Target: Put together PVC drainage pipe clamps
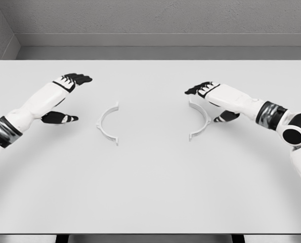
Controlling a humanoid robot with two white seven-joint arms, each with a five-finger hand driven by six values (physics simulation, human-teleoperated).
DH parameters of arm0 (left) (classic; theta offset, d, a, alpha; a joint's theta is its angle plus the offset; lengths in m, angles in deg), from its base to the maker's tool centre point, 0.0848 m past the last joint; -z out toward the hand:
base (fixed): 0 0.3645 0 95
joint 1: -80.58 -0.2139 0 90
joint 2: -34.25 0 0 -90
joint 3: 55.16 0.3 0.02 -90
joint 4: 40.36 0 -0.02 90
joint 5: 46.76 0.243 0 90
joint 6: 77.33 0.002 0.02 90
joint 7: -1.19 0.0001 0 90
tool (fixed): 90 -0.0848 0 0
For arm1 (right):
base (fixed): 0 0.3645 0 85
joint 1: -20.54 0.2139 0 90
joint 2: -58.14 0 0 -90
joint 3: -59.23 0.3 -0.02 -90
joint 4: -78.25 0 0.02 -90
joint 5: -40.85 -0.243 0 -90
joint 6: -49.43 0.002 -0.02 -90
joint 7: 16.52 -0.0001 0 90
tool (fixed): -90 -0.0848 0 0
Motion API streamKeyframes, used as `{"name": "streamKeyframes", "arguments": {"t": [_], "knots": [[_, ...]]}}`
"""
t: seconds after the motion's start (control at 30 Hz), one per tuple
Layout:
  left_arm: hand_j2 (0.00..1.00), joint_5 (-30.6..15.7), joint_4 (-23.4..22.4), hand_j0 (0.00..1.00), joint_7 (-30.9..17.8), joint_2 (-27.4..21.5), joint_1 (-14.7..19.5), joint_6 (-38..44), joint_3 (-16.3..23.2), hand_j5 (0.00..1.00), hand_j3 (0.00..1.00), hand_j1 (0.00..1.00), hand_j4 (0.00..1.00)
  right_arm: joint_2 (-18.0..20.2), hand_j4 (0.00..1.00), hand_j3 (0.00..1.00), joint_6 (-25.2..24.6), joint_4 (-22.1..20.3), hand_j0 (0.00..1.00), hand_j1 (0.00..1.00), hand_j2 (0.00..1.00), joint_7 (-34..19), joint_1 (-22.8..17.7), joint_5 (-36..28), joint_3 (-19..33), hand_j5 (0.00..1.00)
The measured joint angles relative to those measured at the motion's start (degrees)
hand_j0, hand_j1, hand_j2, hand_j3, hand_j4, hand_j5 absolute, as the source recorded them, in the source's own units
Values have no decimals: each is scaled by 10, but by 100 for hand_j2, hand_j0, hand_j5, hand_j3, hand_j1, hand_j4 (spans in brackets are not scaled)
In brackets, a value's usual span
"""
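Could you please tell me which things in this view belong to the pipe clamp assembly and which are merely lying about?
Belonging to the job:
- left clamp half, lying on the table
- right clamp half, lying beside the right robot hand
- left robot hand, open, holding nothing

Just lying about:
- nothing visible; only the white table itself

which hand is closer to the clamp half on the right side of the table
Right. The right hand sits directly beside that clamp half, nearly touching; the left hand is far across the table.
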Motion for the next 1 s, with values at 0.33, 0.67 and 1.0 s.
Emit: {"name": "streamKeyframes", "arguments": {"t": [0.33, 0.67, 1.0], "knots": [[100, 0, -48, 100, 0, 23, 24, 0, 33, 100, 100, 100, 100, -18, 100, 100, 1, 47, 100, 100, 100, 1, 17, 2, 2, 100], [100, 0, -79, 100, 0, 36, 32, 0, 36, 100, 100, 100, 100, -19, 100, 100, 0, 78, 100, 100, 100, 1, 33, 2, 3, 100], [100, 0, -106, 100, 0, 54, 50, 0, 51, 100, 100, 100, 100, -23, 100, 100, 0, 82, 100, 100, 100, 0, 33, 2, 0, 100]]}}
